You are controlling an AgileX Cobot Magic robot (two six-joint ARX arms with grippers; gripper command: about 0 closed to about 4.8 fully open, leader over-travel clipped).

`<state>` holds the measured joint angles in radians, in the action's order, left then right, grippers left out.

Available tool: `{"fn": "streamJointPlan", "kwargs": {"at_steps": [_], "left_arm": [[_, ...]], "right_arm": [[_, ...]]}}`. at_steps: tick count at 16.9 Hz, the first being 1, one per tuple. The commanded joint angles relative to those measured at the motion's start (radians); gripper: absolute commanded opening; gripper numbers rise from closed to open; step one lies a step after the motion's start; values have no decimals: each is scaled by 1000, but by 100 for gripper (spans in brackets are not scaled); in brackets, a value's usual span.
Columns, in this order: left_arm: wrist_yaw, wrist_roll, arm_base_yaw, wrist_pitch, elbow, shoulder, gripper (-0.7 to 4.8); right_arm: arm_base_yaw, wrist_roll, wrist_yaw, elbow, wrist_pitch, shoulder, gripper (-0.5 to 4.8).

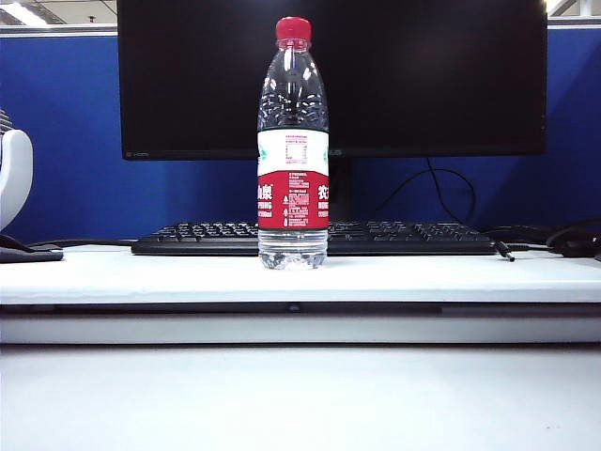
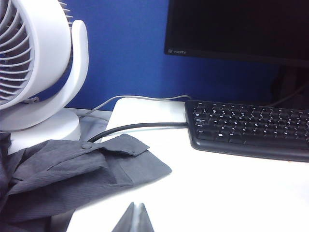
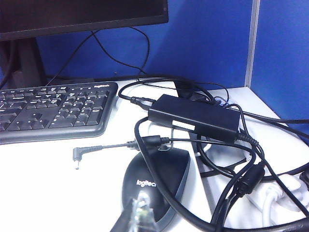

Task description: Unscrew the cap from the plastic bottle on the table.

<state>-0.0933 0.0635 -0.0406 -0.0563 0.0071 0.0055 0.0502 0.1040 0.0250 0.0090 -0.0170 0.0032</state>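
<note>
The capped bottle [image 1: 293,150] stands upright mid-table [image 1: 141,277] before the keyboard [image 1: 404,238]. My left tool [image 2: 134,218] and right tool [image 3: 139,212], both clenched empty, should steady the body, then twist the cap [image 1: 293,29].

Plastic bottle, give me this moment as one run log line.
plastic bottle: upright on table, untouched | cap: on | left hand: shut, away near fan | right hand: shut, over mouse

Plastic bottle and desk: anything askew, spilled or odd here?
The plastic bottle stands upright, cap on, nothing spilled. Odd clutter only: a crumpled grey shirt beside the fan, tangled cables over the mouse.
</note>
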Motion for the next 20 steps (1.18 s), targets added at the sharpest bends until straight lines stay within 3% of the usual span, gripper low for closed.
{"fn": "streamJointPlan", "kwargs": {"at_steps": [1,5,7,8,9,10,11,12,13,14,15,17,18,19,20], "left_arm": [[1,-2,0,-12,1,-2,-3],[0,0,0,-13,1,-2,-3],[-80,220,0,-74,1,-2,-3],[-111,408,0,-121,1,-2,-3],[-109,880,0,-230,1,-2,-3],[-110,1031,4,-313,1,-2,-3],[-109,1110,20,-436,2,-2,-3],[-90,1117,63,-644,32,3,-3],[-106,1083,97,-622,93,13,-3],[-192,938,150,-553,211,66,-3],[-281,808,183,-541,294,129,-3],[-521,494,236,-417,477,323,-3],[-587,380,246,-328,529,395,-3],[-693,174,280,-218,584,570,-1],[-697,136,302,-219,583,646,0]], "right_arm": [[0,-3,-4,-2,15,-2,-7],[0,-2,2,-2,21,-2,-7],[-1,68,97,-2,43,-2,-7],[-1,121,151,-2,90,-2,-7],[-1,208,198,-2,239,-2,-7],[-1,226,198,-1,337,-2,-7],[-1,239,189,3,439,-2,-7],[-1,275,146,31,531,-1,-7],[-1,382,106,65,512,7,-8],[-1,530,60,111,512,44,-8],[-1,555,68,146,526,84,-7],[-1,554,155,240,596,184,-7],[-1,554,211,290,613,229,-7],[-1,510,326,406,624,330,-7],[-1,484,406,475,621,393,-6]]}}
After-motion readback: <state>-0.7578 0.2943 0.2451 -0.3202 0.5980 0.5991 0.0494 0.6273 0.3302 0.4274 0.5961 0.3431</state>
